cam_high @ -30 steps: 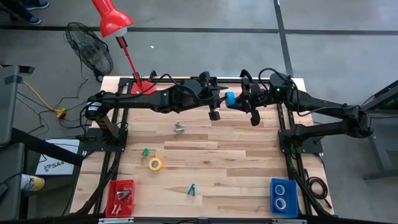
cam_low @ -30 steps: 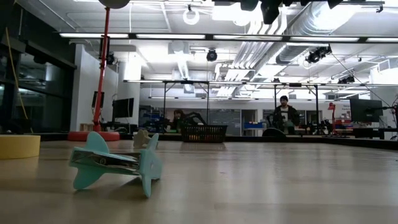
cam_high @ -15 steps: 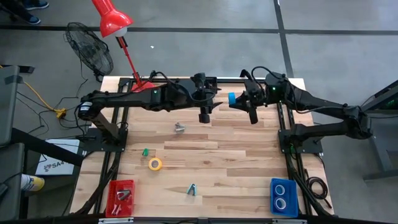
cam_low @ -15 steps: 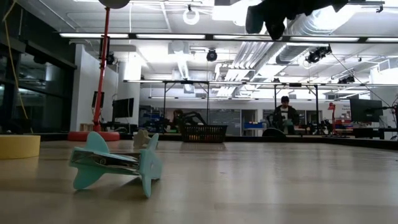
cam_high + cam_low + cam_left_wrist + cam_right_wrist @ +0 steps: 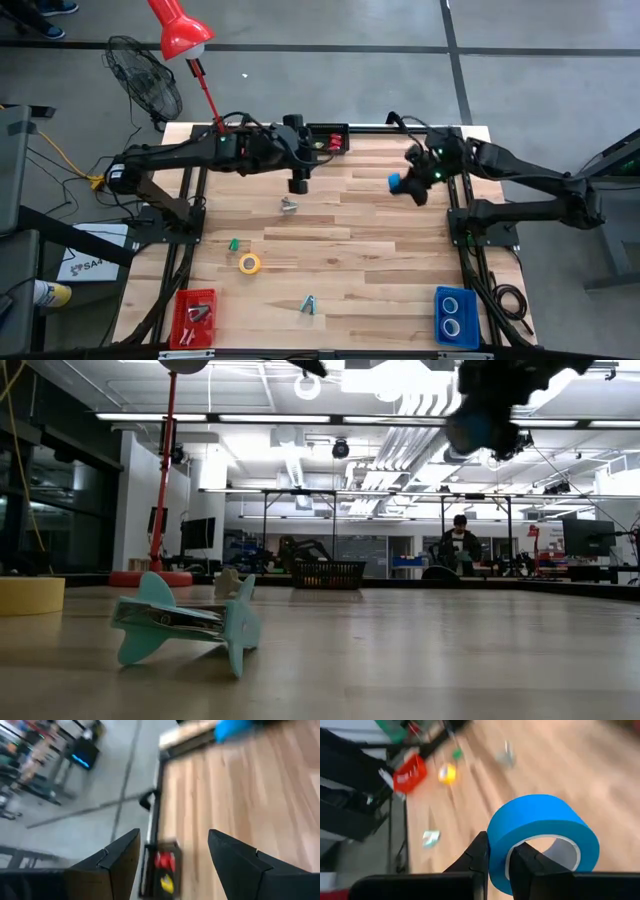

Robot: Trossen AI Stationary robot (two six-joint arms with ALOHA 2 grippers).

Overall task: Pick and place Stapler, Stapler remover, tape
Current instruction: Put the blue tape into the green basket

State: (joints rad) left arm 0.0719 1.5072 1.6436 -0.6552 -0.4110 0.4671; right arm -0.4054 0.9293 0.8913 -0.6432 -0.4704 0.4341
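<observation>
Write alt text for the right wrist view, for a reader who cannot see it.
A blue roll of tape fills the foreground, its wall pinched between the right pincer's two dark fingers, held above a wooden table. Farther off, blurred, lie a yellow tape roll, a red bin and a few small items too smeared to identify.

grey floor (image 5: 540, 25), red lamp (image 5: 180, 28), black fan (image 5: 140, 72)

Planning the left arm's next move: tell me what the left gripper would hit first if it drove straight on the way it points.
Probably bare table: the left gripper is open, empty and angled down at the planks. The black bin lies close beneath, though depth is unclear.
</observation>
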